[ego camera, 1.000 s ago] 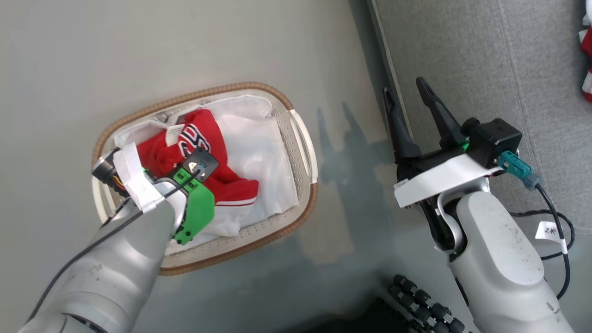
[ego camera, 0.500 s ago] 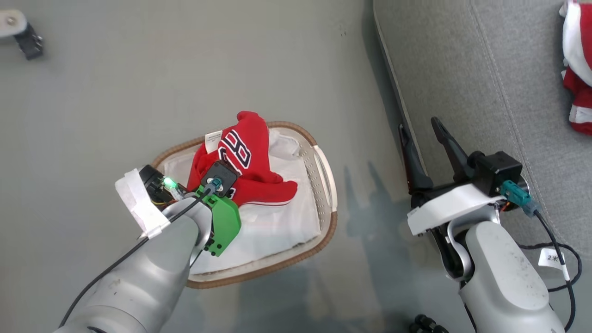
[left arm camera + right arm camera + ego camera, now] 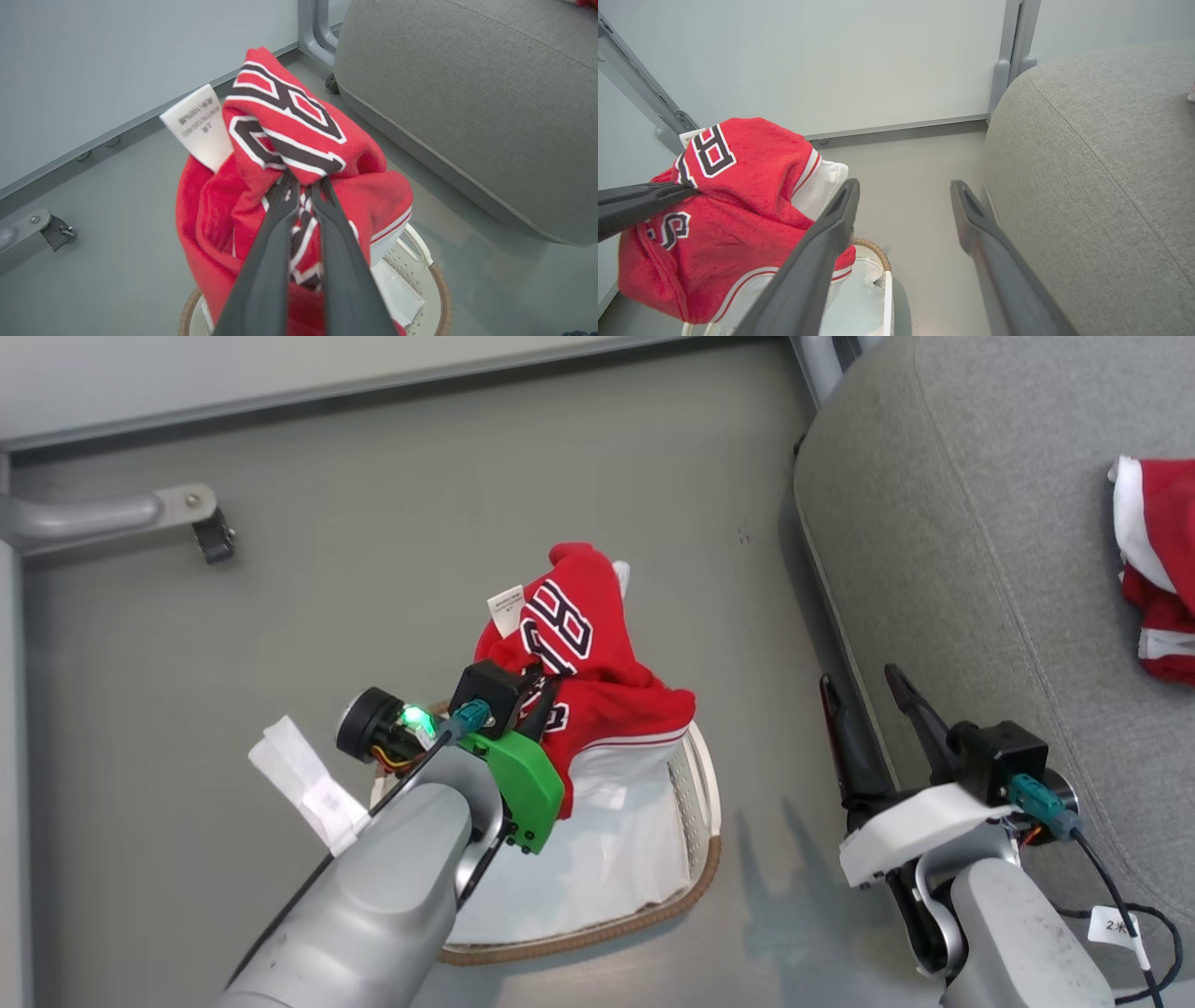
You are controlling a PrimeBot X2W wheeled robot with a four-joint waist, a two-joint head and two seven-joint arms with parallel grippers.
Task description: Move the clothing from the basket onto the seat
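Jersey [image 3: 597,672] upright, hem toward basket [image 3: 698,859], in closed left tool [image 3: 303,186] (right tool [image 3: 859,677] open)

**Three cameras, one overlapping scene**

The head camera looks steeply down on floor [image 3: 373,616], basket [image 3: 689,784] and sofa cushion [image 3: 980,569]. The left wrist camera sits close behind the red jersey [image 3: 289,135], facing the wall [image 3: 117,56]. The right wrist camera faces that wall from farther off; all share jersey, basket, cushion.
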